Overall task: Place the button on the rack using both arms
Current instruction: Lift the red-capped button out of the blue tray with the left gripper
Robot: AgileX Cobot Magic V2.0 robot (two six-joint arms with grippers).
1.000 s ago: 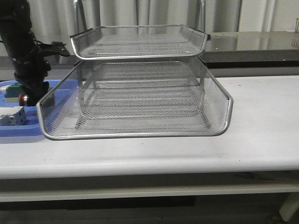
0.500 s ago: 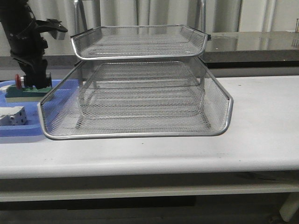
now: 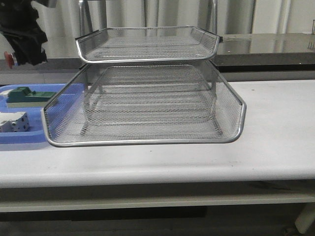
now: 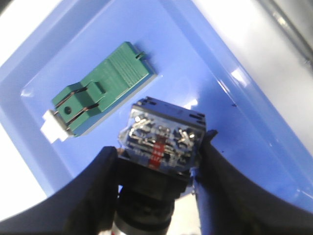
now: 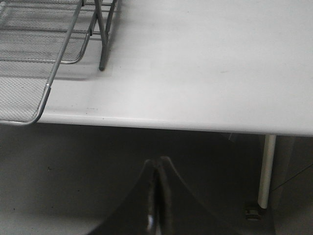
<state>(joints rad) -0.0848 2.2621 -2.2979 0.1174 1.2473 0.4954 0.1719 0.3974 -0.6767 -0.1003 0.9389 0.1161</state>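
Left tool [image 4: 156, 191] clamped on button [image 4: 161, 142], held high at far left, above blue tray [image 3: 34, 135], left of rack [image 3: 142, 98]. Right tool [image 5: 157, 205] fingers pressed together, empty, off surface [image 5: 205, 63] edge. Risks: button slipping in narrow grip; clipping rack rim on approach.

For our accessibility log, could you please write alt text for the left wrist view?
The left gripper holds the button between its two black fingers, the terminal end of the button facing the camera. Below it lies a blue tray containing a green block. A strip of pale table shows beyond the tray.
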